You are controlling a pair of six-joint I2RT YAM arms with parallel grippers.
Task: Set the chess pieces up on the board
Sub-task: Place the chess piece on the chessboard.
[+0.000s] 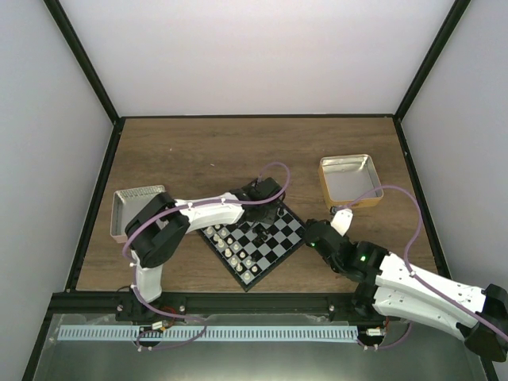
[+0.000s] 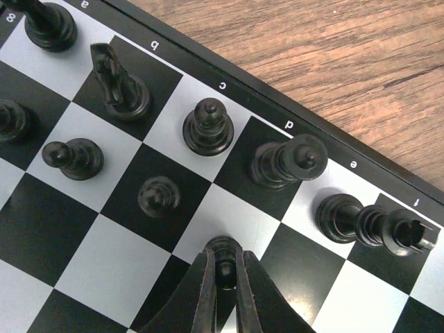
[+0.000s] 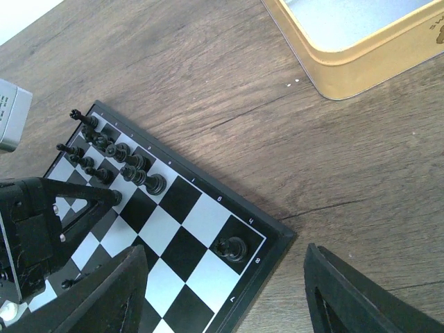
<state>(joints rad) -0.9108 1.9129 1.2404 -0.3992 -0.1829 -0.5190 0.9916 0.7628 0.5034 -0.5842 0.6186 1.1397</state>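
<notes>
Board [image 1: 274, 252] of black and light-grey checks lies turned corner-on at the middle of the tabletop, toward its near edge, between the two arms. The left gripper [image 2: 223, 262], reaching over the board's far corner, has its jaws pinched tight on the head of a black pawn [image 2: 223, 248] at the second row in from the lettered edge; whether the pawn's base touches the square cannot be told. Along that edge the black back row is partly filled: a rook [image 2: 48, 28] on a, a knight [image 2: 119, 87] on b, a bishop [image 2: 208, 126] on c, and two tall pieces on d [image 2: 288, 161] and e [image 2: 364, 223]. Three more black pawns [image 2: 73, 158] stand in the row in front of them. A lone black piece [image 3: 231, 248] occupies the corner square at the other end of that edge. White pieces [image 1: 232, 250] are grouped along the opposite side, nearest the left arm's base. The right gripper [image 1: 343, 217] hovers above the wood just off the board's right corner, its fingers spread wide and holding nothing. A tan-rimmed metal tray [image 1: 353, 203] lies toward the tabletop's far right corner, just beyond the right gripper; a grey metal tray [image 1: 119, 214] rests at the left edge.
</notes>
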